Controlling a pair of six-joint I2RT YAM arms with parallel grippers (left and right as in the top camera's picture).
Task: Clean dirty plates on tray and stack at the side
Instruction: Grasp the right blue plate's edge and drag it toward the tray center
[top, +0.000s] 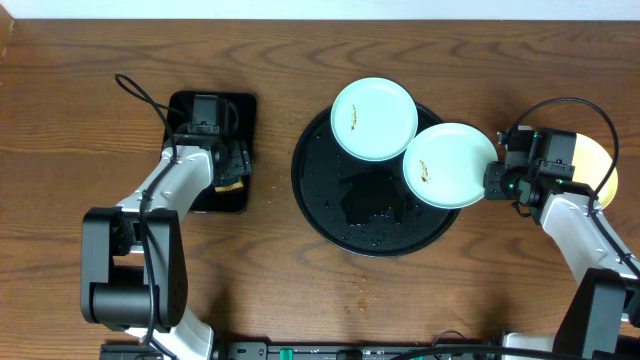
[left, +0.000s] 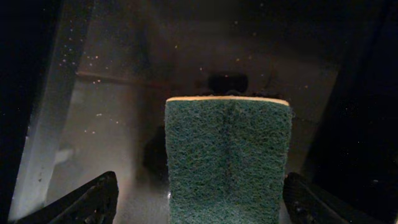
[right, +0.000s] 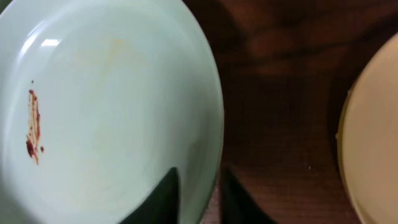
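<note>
The round black tray (top: 330, 205) sits mid-table. A pale blue plate (top: 374, 120) with a brown smear rests on its far rim. A second pale blue plate (top: 450, 165), also smeared, overhangs the tray's right rim; my right gripper (top: 492, 181) is closing on its right edge, one finger over and one under the rim (right: 198, 186). The pale yellow plate (top: 598, 165) lies on the table behind the right wrist and shows in the right wrist view (right: 373, 124). My left gripper (left: 199, 202) is open, its fingers either side of a green sponge (left: 229, 158).
The sponge lies in a small rectangular black tray (top: 235, 110) at the left, under the left wrist. A few brown crumbs (top: 357, 290) lie on the wooden table in front of the round tray.
</note>
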